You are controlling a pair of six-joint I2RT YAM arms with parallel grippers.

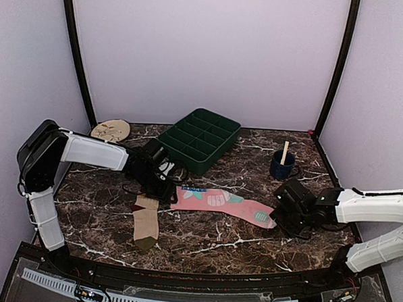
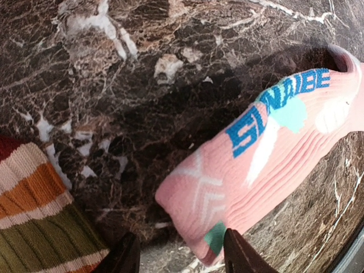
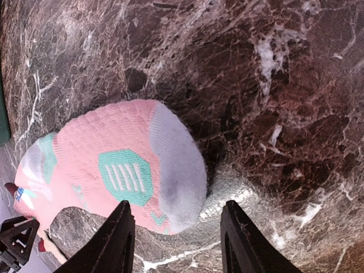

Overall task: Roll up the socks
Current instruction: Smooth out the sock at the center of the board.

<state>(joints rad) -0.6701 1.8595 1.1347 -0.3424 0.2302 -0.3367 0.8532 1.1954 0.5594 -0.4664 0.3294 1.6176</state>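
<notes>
Pink sock [image 1: 219, 200] lies flat, mid table [image 1: 203, 249]; striped sock [image 1: 145, 222] beside its cuff. Left gripper [image 2: 182, 257] over cuff, right gripper [image 3: 176, 242] over toe; both spread, empty. Risk: a shallow pinch slips and the sock bunches instead of rolling.

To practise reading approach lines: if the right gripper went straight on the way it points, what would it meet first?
Probably the pink sock: its grey toe lies just ahead of the open right gripper, on the marble table. Depth is unclear.
</notes>
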